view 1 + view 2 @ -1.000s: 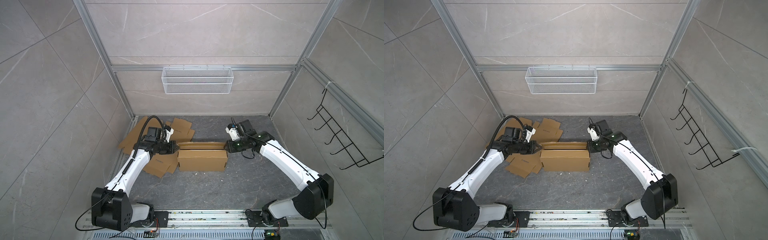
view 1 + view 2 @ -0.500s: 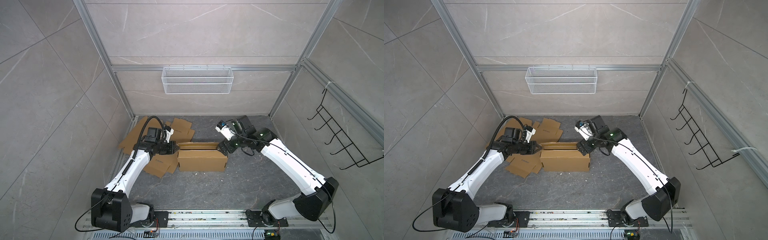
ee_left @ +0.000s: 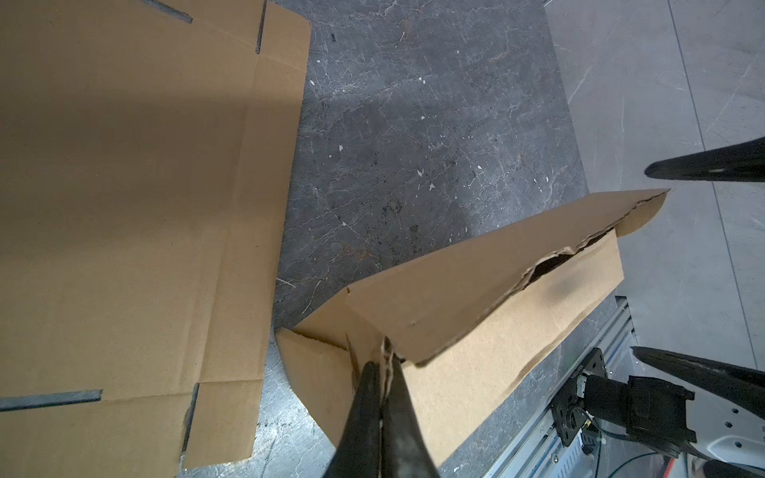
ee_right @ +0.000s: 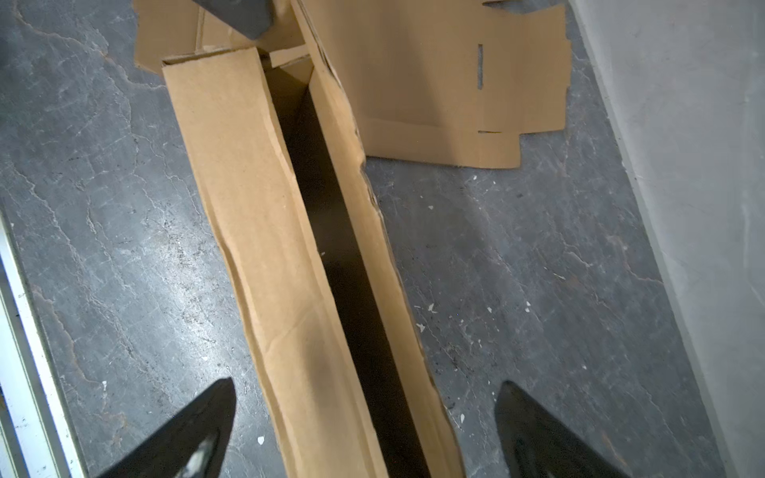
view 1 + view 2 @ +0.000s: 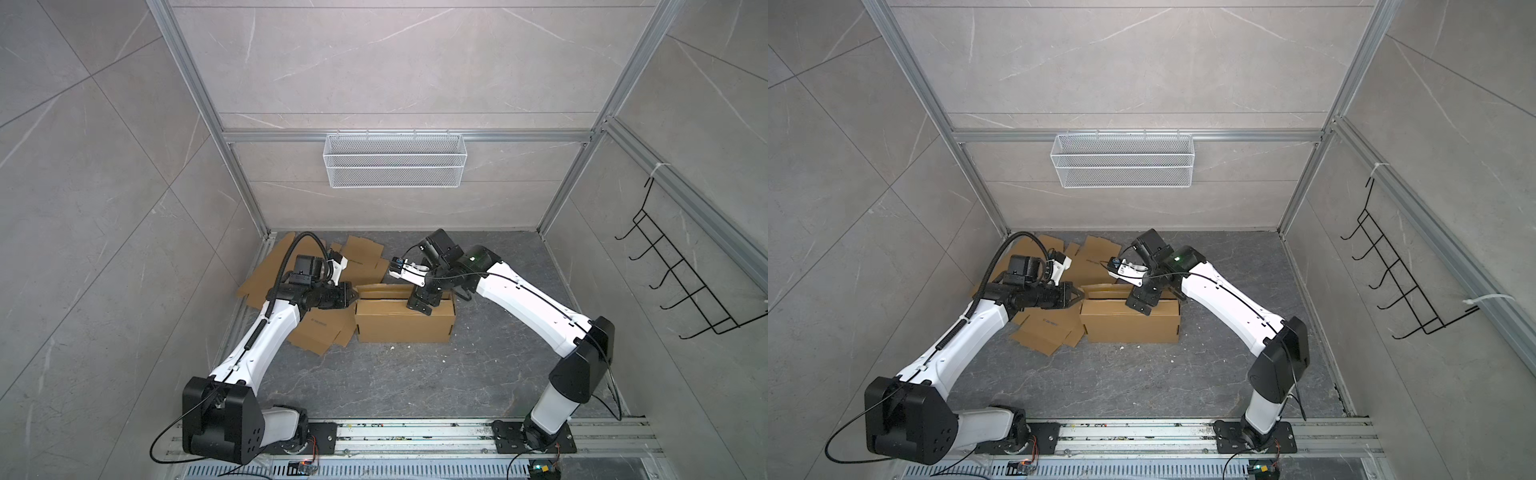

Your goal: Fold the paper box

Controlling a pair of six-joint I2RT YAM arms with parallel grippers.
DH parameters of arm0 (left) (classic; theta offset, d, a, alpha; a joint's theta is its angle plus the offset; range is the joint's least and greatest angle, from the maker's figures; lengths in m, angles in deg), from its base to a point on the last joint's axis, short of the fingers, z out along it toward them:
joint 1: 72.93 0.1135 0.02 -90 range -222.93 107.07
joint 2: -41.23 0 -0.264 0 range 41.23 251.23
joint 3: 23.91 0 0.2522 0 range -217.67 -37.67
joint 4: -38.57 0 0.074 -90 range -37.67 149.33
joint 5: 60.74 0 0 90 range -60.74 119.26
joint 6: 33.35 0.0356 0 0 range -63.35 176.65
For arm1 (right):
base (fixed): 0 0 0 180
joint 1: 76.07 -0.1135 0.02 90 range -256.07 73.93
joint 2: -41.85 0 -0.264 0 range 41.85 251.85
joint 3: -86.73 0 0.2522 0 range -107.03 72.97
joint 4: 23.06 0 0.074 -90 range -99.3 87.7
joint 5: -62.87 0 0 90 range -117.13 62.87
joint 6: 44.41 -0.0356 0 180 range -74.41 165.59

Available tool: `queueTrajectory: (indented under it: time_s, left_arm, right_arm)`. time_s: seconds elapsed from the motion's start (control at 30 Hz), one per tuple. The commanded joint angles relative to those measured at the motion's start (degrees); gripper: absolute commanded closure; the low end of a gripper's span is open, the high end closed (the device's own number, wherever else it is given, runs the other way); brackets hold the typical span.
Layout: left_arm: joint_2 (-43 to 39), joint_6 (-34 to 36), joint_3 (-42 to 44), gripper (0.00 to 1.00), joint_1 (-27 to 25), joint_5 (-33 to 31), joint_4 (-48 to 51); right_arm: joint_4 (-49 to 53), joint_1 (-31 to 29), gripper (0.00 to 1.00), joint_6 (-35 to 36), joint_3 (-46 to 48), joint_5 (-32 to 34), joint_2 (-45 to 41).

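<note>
One box (image 5: 401,328), plain brown cardboard, long and low, partly erected. In both top views it sits just below centre frame, upright, one long side facing the camera, box (image 5: 1129,328) ends at left and right. Top not closed: in the right wrist view the box (image 4: 265,248) shows a narrow dark gap along its whole length between two inward-leaning panels. In the left wrist view the box (image 3: 476,298) has a torn, ragged upper edge.

Left gripper (image 3: 383,364) pinched tight on a frayed corner edge at the left end of the paper box (image 3: 476,289). Box's top seam ragged, partly gaping. Flat cardboard sheet (image 3: 124,207) lies beside it on the dark stone floor (image 3: 414,124). Right gripper (image 3: 639,260) spread wide over the box, just right of its middle.
</note>
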Motion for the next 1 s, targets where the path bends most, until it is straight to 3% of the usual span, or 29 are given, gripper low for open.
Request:
queueTrajectory:
  time_s: [0.0,0.23,0.5,0.97]
  left_arm:
    - [1.7,0.6,3.0,0.98,-1.0,-0.3,9.2]
    - [1.5,0.7,3.1,0.98,-1.0,-0.2,9.1]
    - [0.7,0.5,3.1,0.98,-1.0,0.7,9.0]
    - [0.0,1.2,2.9,0.98,-1.1,2.3,8.1]
  right_arm:
    - [3.5,-0.2,0.01,1.9,-2.7,-5.0,2.6]
    - [5.3,-1.3,0.01,1.9,-2.5,-5.2,5.3]
    - [2.6,-3.5,0.04,1.9,0.0,1.5,5.7]
    - [1.4,-4.5,0.12,4.4,0.4,4.2,6.9]
